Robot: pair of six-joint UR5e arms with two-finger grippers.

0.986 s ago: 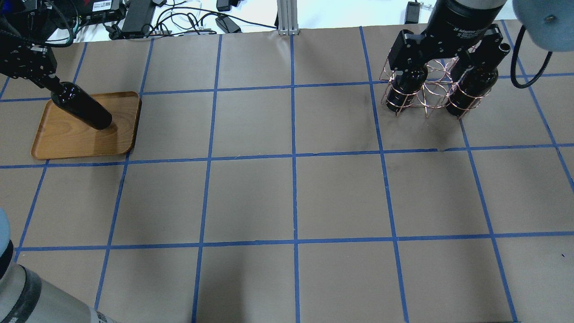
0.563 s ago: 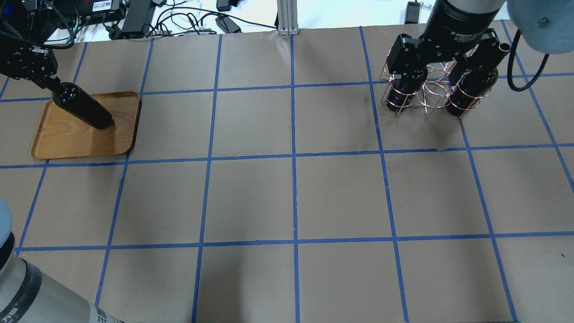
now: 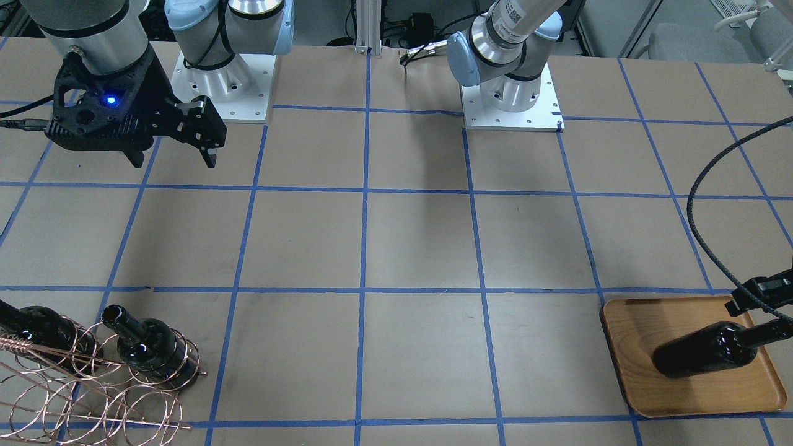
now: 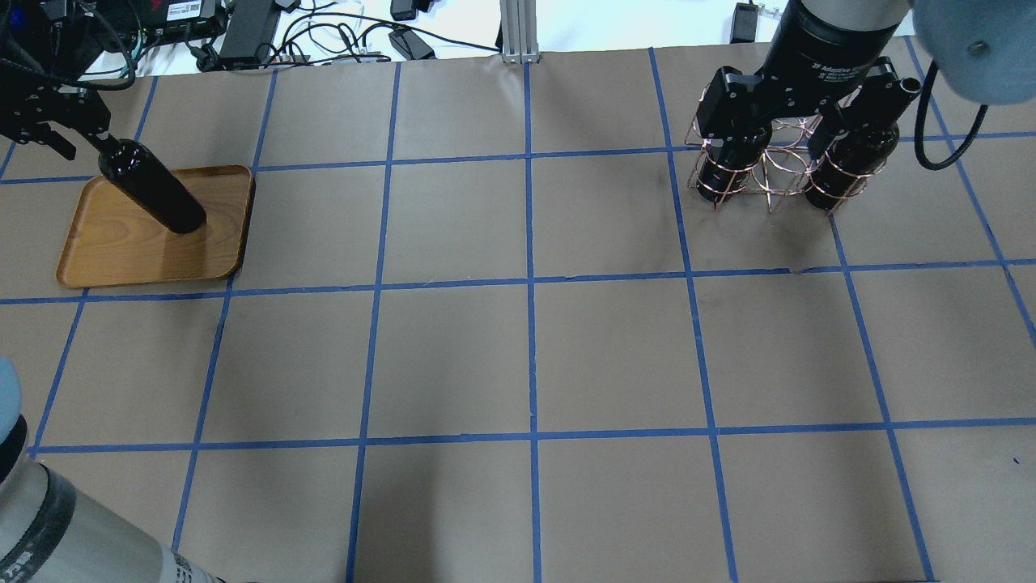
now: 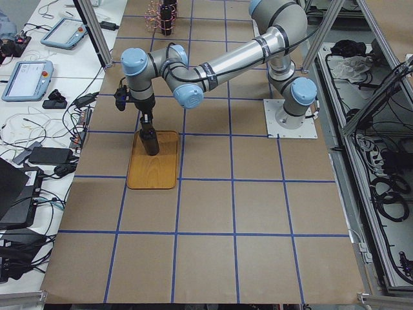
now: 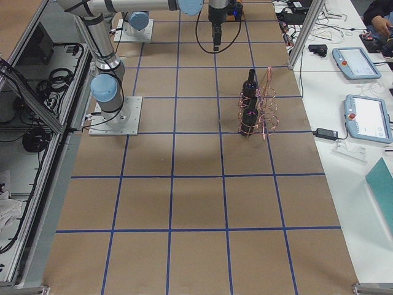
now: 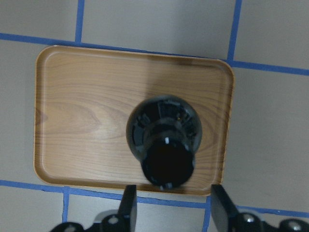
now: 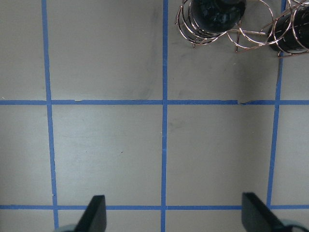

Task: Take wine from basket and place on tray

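Observation:
One wine bottle [image 4: 158, 194] stands upright on the wooden tray [image 4: 105, 251] at the far left. My left gripper [image 4: 85, 138] is open just above its neck. In the left wrist view the fingers [image 7: 128, 208] flank the cap of the bottle [image 7: 164, 130] without touching it, with the tray [image 7: 82, 111] below. Two more bottles [image 4: 724, 162] [image 4: 842, 170] sit in the copper wire basket [image 4: 769, 174] at the far right. My right gripper [image 3: 170, 155] is wide open and empty, high above the table on the robot's side of the basket [image 8: 251, 34].
The table is brown paper with a blue tape grid. Cables, power bricks and a metal post [image 4: 514, 32] lie beyond the far edge. A black cable [image 3: 700, 204] hangs from the left arm near the tray [image 3: 638, 322].
My left gripper has let go of the bottle's neck; the bottle stays on the tray. My right gripper has stayed beside the basket.

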